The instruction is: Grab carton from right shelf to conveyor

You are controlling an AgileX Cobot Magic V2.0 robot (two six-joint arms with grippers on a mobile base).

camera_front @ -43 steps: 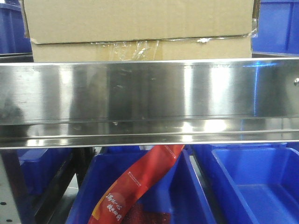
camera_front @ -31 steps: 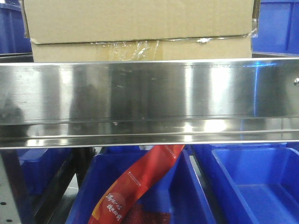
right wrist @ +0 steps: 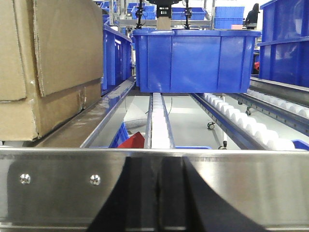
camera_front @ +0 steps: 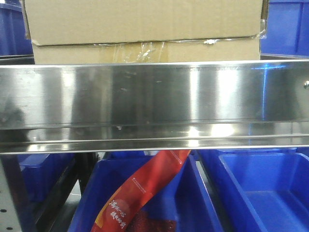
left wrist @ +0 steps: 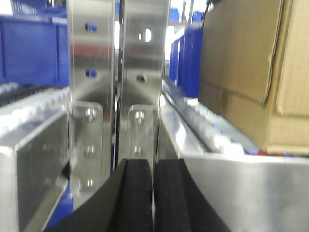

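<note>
Starting at the left, the left gripper (left wrist: 153,198) is sitting at 6 o'clock in its wrist view with its black pads pressed together, pinching nothing. It is pointing at the twin steel uprights (left wrist: 91,72) standing at 11 o'clock. The carton (left wrist: 251,72) is showing at 2 o'clock from that gripper, well apart from the pads.

In the front view the carton is resting on the right shelf (camera_front: 154,96) at 12 o'clock. Its taped lower seam is peeking just over the broad steel rail. At 6 o'clock under the rail, a red packet (camera_front: 145,188) is lying in one of the blue bins (camera_front: 260,193).

Moving right, the right gripper is not showing directly in its wrist view. Only a dark shape, likely its reflection, is lying on the rail at 6 o'clock, so I cannot tell whether it is spread or closed. There the carton's side is filling 9 to 10 o'clock, a blue crate (right wrist: 193,60) is sitting at 12 o'clock, and white roller tracks (right wrist: 159,121) are running away between them. The conveyor is not appearing in any view.

My reading is that the reach is in hand and no grasp is made yet: both wrists seem to be flanking the carton at rail height. The next move is likely calling for both arms to rise over the rail. They would then close in on the carton's two side faces and press evenly before lifting it clear of the rail.
</note>
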